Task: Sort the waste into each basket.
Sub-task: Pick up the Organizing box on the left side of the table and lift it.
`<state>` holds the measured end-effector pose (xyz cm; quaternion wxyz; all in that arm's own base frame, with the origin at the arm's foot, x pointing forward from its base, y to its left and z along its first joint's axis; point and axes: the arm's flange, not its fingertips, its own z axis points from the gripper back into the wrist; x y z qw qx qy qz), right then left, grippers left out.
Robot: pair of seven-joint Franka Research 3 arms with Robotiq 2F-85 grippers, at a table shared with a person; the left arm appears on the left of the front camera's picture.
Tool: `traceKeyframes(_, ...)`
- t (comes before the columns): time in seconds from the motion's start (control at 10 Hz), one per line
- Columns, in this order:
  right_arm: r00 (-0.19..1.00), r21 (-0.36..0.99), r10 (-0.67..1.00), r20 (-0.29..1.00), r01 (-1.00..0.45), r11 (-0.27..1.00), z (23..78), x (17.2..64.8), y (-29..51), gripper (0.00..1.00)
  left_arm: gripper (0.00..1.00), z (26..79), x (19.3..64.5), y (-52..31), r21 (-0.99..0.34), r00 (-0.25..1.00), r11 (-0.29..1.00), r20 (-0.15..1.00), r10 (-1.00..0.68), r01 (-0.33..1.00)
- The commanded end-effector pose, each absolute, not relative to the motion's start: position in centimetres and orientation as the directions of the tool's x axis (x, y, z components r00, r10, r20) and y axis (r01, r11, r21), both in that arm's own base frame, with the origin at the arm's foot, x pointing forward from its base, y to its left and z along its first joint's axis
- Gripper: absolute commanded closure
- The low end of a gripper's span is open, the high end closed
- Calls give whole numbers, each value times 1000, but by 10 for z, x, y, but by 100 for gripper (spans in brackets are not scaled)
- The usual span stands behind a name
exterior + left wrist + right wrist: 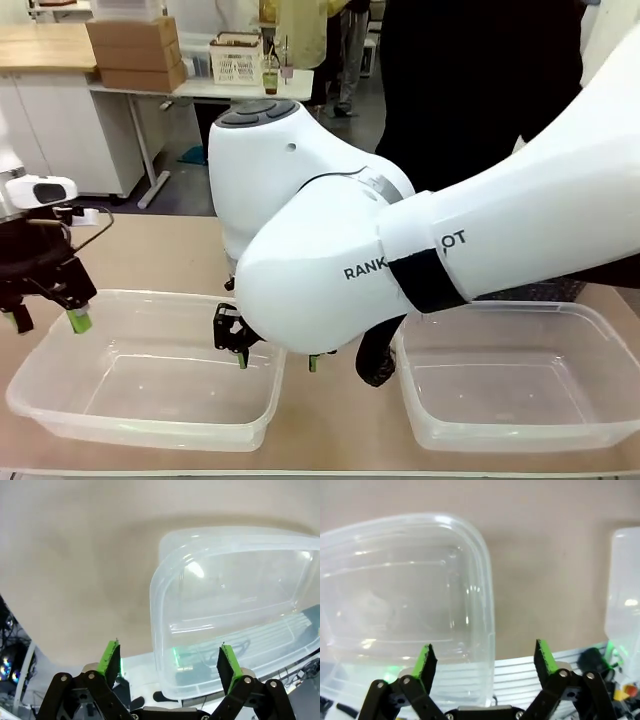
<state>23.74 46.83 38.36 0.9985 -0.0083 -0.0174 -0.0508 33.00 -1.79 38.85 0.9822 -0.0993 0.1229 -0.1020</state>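
Note:
Two clear tubs stand side by side near the table's front edge, the left basket and the right basket, and both look empty. My left gripper hangs open over the left basket's left end; in the left wrist view its jaws are spread beside that basket's rim. My right arm reaches across the middle. Its gripper is open and empty over the left basket's right end, near the rim, with the other basket off to the side. The waste is out of view.
The right arm's bulky white body blocks the view of the table's middle. A person in black stands at the far side. A narrow strip of bare tan table separates the two baskets.

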Motion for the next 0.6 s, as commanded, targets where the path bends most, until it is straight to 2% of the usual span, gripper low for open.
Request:
traceKeyframes(0.0,993,-10,-105,50,105,994,390,235,461,0,0,402,328,-17,-216,958,959,-181,-223,182)
traceKeyframes(0.3,993,-10,-105,50,105,994,390,235,461,0,0,385,330,-27,-192,943,962,-232,-239,196)
traceKeyframes(0.4,994,-9,-101,40,101,995,387,238,468,0,0,363,333,-30,-183,929,966,-288,-232,185)
traceKeyframes(0.5,997,-34,-77,27,78,996,383,239,472,0,0,355,330,-29,-187,936,967,-274,-223,175)
